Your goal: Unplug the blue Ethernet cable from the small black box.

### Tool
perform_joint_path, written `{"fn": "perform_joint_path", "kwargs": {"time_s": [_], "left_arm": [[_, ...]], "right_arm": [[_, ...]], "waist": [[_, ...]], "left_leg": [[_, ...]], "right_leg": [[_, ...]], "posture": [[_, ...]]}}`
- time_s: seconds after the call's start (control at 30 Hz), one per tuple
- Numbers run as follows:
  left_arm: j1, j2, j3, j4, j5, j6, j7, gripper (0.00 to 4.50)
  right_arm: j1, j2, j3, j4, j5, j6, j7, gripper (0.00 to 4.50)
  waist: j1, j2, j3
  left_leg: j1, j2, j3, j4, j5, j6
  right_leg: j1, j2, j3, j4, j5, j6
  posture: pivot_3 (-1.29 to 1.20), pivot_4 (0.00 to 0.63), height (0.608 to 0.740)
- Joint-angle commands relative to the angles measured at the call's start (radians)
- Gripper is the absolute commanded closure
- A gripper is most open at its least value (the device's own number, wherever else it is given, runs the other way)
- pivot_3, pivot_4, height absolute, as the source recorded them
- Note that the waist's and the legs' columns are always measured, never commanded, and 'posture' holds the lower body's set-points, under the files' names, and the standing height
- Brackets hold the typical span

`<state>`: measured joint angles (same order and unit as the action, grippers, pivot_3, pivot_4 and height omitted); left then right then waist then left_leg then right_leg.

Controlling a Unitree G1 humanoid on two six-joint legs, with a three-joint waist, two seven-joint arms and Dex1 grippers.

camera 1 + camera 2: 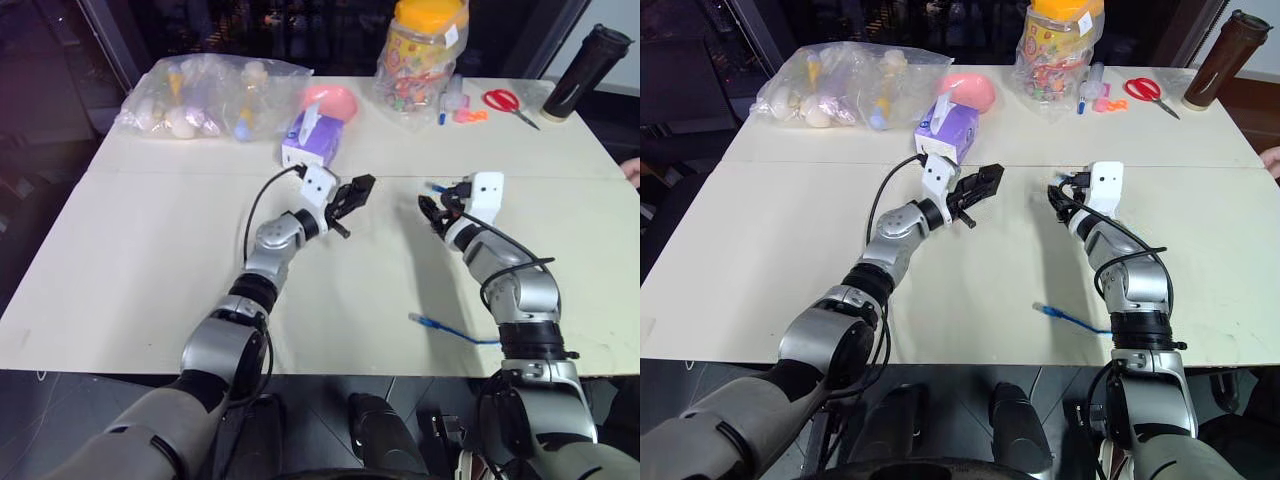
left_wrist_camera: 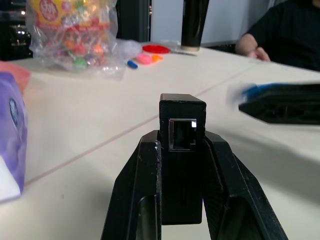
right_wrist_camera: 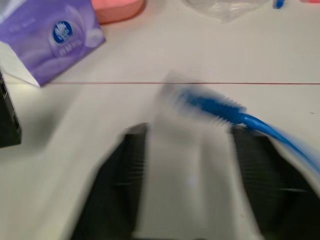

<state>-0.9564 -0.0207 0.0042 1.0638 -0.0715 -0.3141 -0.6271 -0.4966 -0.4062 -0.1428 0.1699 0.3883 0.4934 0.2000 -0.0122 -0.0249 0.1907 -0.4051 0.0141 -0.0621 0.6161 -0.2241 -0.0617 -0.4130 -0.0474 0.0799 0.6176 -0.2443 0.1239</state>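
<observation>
My left gripper (image 1: 352, 196) is shut on the small black box (image 2: 182, 150), held above the middle of the table. The box's port (image 2: 182, 134) faces outward with nothing plugged into it. To its right, my right gripper (image 1: 436, 204) hovers with its fingers (image 3: 117, 170) about half open. One plug end of the blue Ethernet cable (image 3: 215, 106) is blurred above and between those fingers, apart from the box. I cannot tell whether it touches them. The cable's other end (image 1: 428, 322) lies on the table near the front edge.
Along the far side of the table (image 1: 140, 260) are a purple tissue box (image 1: 310, 140), a pink bowl (image 1: 335, 100), a plastic bag of items (image 1: 205, 95), a candy jar (image 1: 420, 50), red scissors (image 1: 505, 100) and a dark tumbler (image 1: 588, 70). A person's hand (image 1: 631, 170) rests at the right edge.
</observation>
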Motion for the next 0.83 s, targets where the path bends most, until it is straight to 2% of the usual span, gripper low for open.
{"fn": "perform_joint_path", "kwargs": {"time_s": [0.03,0.2,0.27,0.3,0.5,0.63,0.73,0.83], "left_arm": [[0.002,0.005,-0.011,-0.011,0.021,-0.043,0.014,4.02],[0.038,0.029,-0.025,-0.001,0.041,-0.049,-0.004,4.02],[0.052,0.034,-0.025,-0.004,0.037,-0.042,-0.025,2.96],[0.058,0.037,-0.024,-0.008,0.034,-0.039,-0.037,2.72],[0.098,0.078,-0.014,-0.088,0.017,0.039,-0.076,0.22],[0.181,0.157,-0.023,-0.329,-0.021,0.178,-0.167,0.22],[0.283,0.236,-0.020,-0.598,-0.081,0.368,-0.224,0.22],[0.368,0.306,-0.020,-0.788,-0.121,0.541,-0.232,0.22]], "right_arm": [[0.084,-0.006,-0.015,-0.188,0.021,0.091,0.000,0.35],[0.229,0.023,-0.032,-0.436,0.086,0.210,-0.001,0.35],[0.260,0.034,-0.039,-0.489,0.097,0.234,-0.007,0.31],[0.271,0.040,-0.044,-0.507,0.099,0.242,-0.012,0.31],[0.289,0.058,-0.085,-0.533,0.108,0.253,-0.032,0.31],[0.317,0.051,-0.090,-0.554,0.107,0.253,-0.025,0.31],[0.356,0.040,-0.094,-0.574,0.107,0.248,-0.008,0.31],[0.381,0.034,-0.101,-0.590,0.112,0.238,0.007,0.31]], "waist": [[0.001,0.000,0.000],[-0.008,0.001,0.000],[-0.008,0.001,0.000],[-0.006,0.001,0.000],[-0.005,0.001,0.000],[-0.009,0.001,0.000],[-0.009,0.001,-0.001],[-0.008,0.001,-0.001]], "left_leg": [[0.000,0.000,0.000,0.000,0.000,0.000],[0.001,0.000,-0.001,-0.001,0.000,0.000],[0.002,0.000,-0.001,0.000,0.000,0.000],[0.002,0.000,-0.001,0.000,0.000,0.000],[0.004,0.000,-0.001,0.001,0.000,0.000],[0.004,0.001,-0.001,0.000,0.000,0.000],[0.006,0.001,-0.001,-0.001,0.000,0.000],[0.006,0.001,-0.001,-0.001,0.000,0.000]], "right_leg": [[0.000,0.000,0.000,0.000,0.000,0.000],[0.000,0.000,0.000,0.001,0.000,0.000],[0.001,0.000,0.000,0.001,0.000,0.000],[0.001,0.000,0.000,0.001,0.000,0.000],[0.004,0.000,0.000,0.000,0.000,0.000],[0.004,0.001,0.000,0.001,0.000,-0.001],[0.004,0.001,0.000,0.002,0.000,-0.001],[0.005,0.001,0.000,0.002,0.000,-0.001]], "posture": [[0.00,0.150,0.739],[0.00,0.150,0.739],[0.00,0.150,0.739],[0.00,0.150,0.739],[0.00,0.150,0.739],[0.00,0.150,0.739],[0.00,0.150,0.739],[0.00,0.150,0.739]]}}
